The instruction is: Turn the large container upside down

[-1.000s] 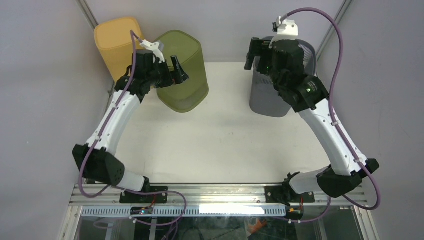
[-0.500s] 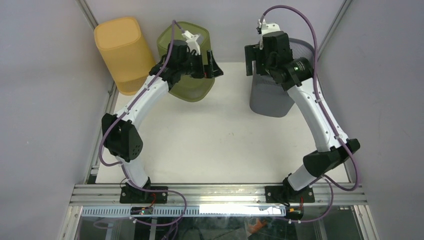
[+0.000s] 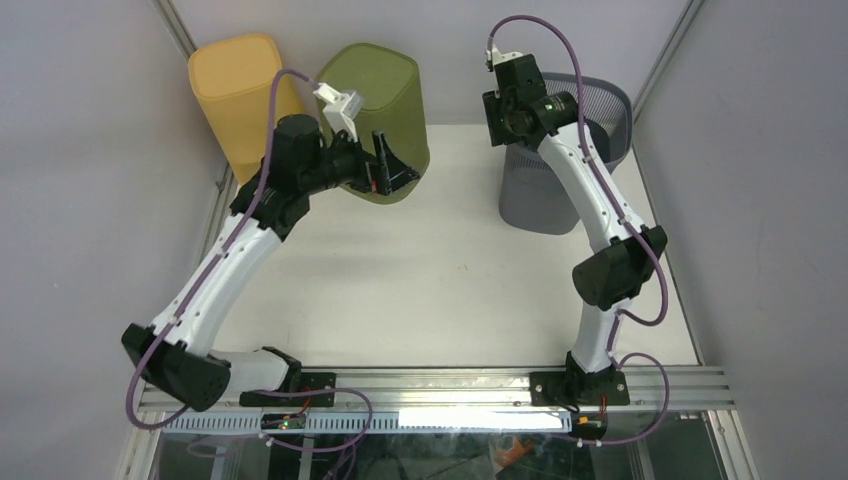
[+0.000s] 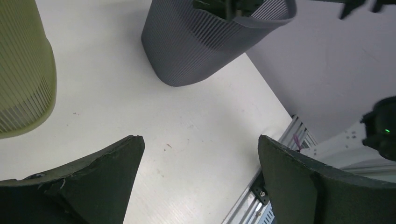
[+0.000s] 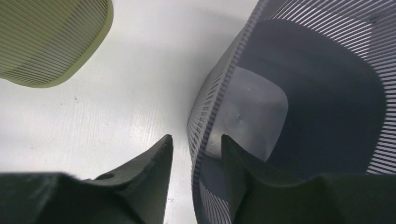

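Still upright, the grey slatted bin (image 3: 535, 205) stands where it did half a second ago, at the far right of the table (image 3: 440, 290). The right gripper (image 5: 197, 140) has come down and shifted slightly left and its elbow has swung inward. Its fingers straddle the bin's rim, one inside and one outside, parted with a sliver of gap on each side. The left gripper (image 4: 200, 140), spread wide and empty, has drawn back to the front edge of the green bin (image 3: 385, 85).
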Motion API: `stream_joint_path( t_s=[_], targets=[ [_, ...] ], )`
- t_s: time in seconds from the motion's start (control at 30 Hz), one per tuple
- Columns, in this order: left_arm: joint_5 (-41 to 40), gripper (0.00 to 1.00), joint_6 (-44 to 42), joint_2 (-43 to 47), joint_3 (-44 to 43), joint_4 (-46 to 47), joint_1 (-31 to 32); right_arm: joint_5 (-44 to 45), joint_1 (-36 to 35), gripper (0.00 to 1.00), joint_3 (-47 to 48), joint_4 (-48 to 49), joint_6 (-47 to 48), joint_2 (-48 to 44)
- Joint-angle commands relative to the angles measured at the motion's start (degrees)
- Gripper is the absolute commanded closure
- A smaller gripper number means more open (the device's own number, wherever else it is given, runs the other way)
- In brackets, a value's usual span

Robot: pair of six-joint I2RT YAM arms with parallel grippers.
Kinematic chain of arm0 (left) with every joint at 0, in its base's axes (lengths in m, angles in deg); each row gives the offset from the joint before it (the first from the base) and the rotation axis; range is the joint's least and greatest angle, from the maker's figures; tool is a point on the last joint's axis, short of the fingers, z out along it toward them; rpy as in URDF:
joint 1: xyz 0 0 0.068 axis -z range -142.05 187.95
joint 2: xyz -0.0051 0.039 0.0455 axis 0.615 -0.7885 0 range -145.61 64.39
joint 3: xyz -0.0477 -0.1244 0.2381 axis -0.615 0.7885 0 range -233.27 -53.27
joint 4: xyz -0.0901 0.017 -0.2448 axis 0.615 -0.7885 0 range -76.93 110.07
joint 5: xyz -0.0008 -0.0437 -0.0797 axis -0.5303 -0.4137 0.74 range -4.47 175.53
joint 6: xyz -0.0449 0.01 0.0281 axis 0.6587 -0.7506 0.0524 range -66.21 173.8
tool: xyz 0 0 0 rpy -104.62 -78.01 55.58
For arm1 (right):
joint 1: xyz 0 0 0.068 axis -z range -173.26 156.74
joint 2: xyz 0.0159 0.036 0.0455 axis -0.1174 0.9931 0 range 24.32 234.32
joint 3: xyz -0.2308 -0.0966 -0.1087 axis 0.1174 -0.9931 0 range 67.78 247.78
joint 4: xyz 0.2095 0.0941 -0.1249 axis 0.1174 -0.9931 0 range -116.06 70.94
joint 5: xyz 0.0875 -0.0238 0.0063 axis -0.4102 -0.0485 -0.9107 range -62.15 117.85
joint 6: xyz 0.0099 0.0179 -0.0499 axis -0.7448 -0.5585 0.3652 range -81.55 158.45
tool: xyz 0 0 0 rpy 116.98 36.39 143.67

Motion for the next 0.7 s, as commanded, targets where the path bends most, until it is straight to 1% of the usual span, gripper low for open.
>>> stream_joint_path(
  t_s=[0.0, 0.03, 0.07, 0.1, 0.17, 0.23, 0.37, 0.43, 0.5, 0.67],
  targets=[
    [-2.8, 0.01, 1.6, 8.3, 6.2, -0.6, -0.5, -1.3, 0.5, 0.62, 4.7, -0.6, 1.9, 0.7],
    [-2.9, 0.01, 2.0, 9.7, 7.1, -0.8, -0.7, -1.7, 0.5, 0.72, 5.1, -0.9, 1.8, 0.6],
    [-2.9, 0.01, 2.3, 10.4, 7.6, -1.2, -0.9, -2.0, 0.5, 0.89, 5.6, -1.4, 1.5, 0.4],
    [-3.1, 0.01, 2.4, 10.9, 7.8, -1.9, -1.1, -2.8, 0.4, 1.00, 6.5, -2.1, 1.3, 0.1],
    [-3.1, 0.01, 2.2, 11.2, 7.4, -3.3, -1.7, -6.3, 0.3, 1.00, 8.5, -3.4, 0.5, -1.1],
    [-3.0, 0.01, 2.1, 11.3, 6.6, -4.4, -3.0, -11.9, 0.1, 1.00, 9.5, -3.6, -1.0, -3.3],
    [-0.8, 0.01, 1.8, 11.6, 5.7, -5.0, -7.6, -23.4, -0.1, 1.00, 7.1, -1.9, -7.1, -9.4],
    [1.4, 0.01, 1.7, 11.6, 6.0, -5.6, -10.4, -28.8, 0.0, 1.00, 2.9, 0.5, -10.8, -12.9],
    [3.5, 0.01, 1.9, 11.7, 6.8, -6.3, -12.3, -35.1, 0.0, 1.00, -4.2, 4.1, -14.2, -17.0],
    [3.3, 0.01, 1.7, 12.5, 6.6, -8.7, -14.1, -48.1, 1.4, 1.00, -19.2, 14.4, -23.3, -26.5]
  ],
)
